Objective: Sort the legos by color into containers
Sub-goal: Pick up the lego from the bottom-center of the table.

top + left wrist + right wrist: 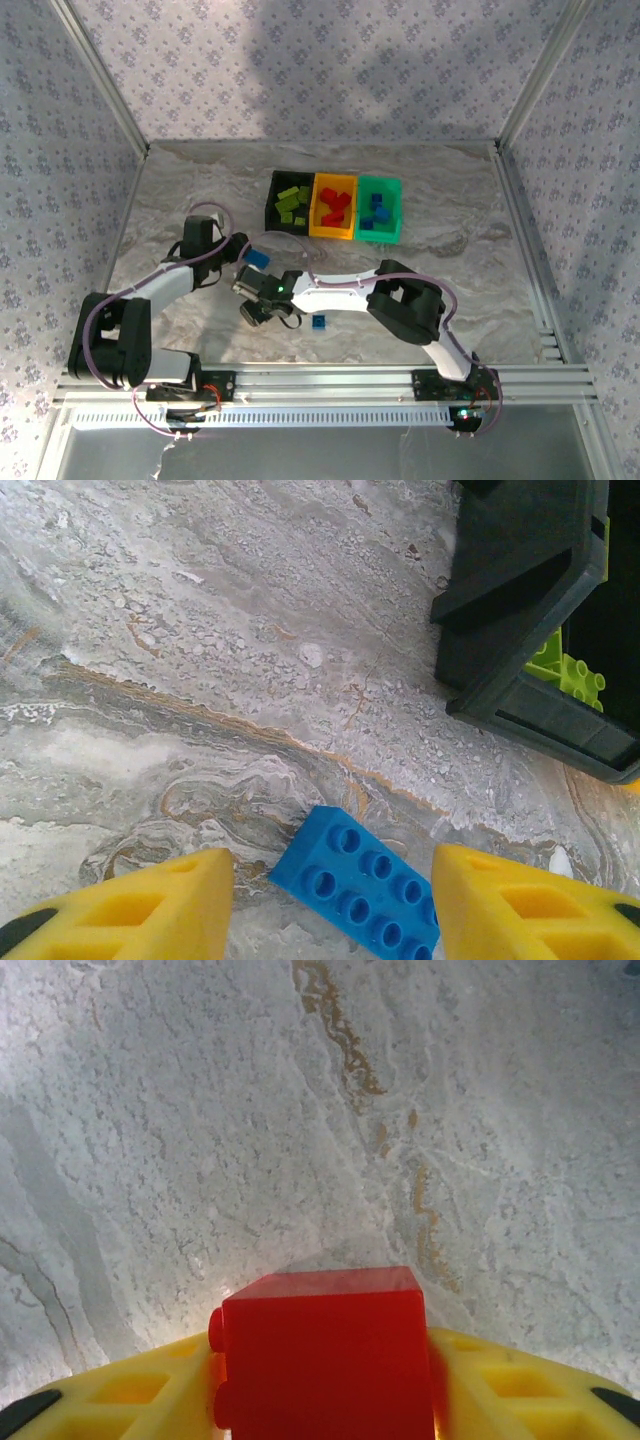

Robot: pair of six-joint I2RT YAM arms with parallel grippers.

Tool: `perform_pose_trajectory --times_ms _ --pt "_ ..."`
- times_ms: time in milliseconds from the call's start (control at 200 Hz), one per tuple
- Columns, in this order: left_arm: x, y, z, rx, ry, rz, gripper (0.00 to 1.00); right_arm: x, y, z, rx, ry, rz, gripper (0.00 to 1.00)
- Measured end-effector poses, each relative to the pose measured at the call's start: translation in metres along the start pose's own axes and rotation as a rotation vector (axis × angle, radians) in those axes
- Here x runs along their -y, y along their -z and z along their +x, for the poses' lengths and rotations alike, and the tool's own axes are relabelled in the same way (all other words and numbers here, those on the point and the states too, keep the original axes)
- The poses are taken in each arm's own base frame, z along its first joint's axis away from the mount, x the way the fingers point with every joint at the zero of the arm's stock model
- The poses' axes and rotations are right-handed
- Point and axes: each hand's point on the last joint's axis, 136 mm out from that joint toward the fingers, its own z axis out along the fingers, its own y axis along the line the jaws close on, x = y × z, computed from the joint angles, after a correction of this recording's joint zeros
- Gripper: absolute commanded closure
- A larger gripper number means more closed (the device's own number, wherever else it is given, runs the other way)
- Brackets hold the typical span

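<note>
Red lego (320, 1345) clamped in right gripper (322, 1365), toward tabletop's (170, 200) near edge. Blue lego (362, 882) flat on tabletop between left gripper's (332, 868) spread fingers (150, 910), near black container (520, 695). Containers (333, 236) in row toward far edge

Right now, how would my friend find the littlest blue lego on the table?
Start at the marble table and find the right arm's white forearm stretched across it. Just on its near side lies the small blue lego, alone on bare table. The other loose blue lego is longer and sits between the left gripper's fingers.
</note>
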Motion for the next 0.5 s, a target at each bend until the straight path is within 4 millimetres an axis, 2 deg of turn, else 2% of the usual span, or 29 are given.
perform_pose_trajectory --times_ms 255,385,500 --pt "-0.002 0.0 0.004 -0.006 0.002 -0.004 0.46 0.012 0.004 0.0 0.028 -0.015 0.038 0.57" --pt "-0.002 0.0 0.004 -0.006 0.002 -0.003 0.46 0.033 0.015 -0.001 0.048 -0.04 0.08 0.57" --pt "-0.002 0.0 0.004 -0.006 0.002 -0.003 0.46 0.06 0.031 -0.011 0.087 -0.082 0.124 0.58"
